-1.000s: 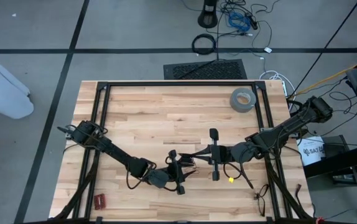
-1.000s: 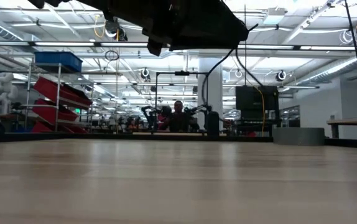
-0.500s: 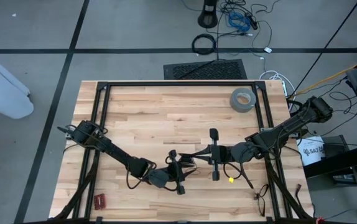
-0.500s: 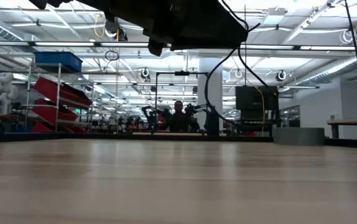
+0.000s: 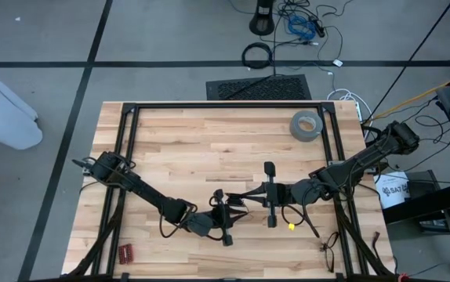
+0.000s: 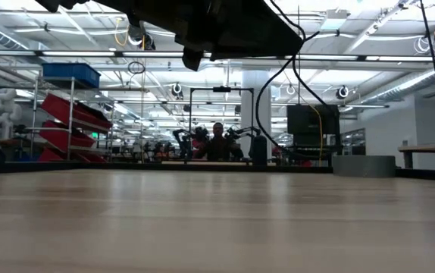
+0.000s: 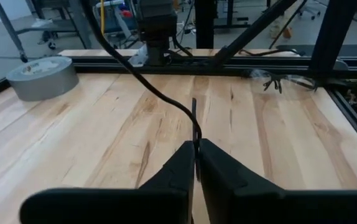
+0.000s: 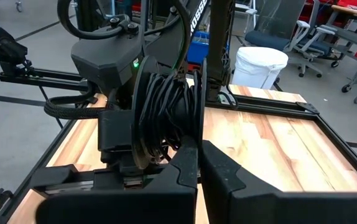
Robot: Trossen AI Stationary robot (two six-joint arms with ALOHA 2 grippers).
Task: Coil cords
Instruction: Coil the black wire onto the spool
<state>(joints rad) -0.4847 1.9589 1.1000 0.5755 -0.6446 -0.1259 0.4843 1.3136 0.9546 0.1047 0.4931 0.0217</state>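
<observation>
Black, thin cord (image 7: 142,81) runs above the wooden table (image 5: 186,149) near its front middle. The left gripper (image 7: 196,163) pinches one strand, fingers nearly together. The right gripper (image 8: 198,163), fingers closed, faces the coiled loops (image 8: 169,102). Partial white lettering behind cannot be read.

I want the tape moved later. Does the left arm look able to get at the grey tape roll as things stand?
Probably not now: the left gripper is shut on the cord, and the tape roll lies apart.
</observation>
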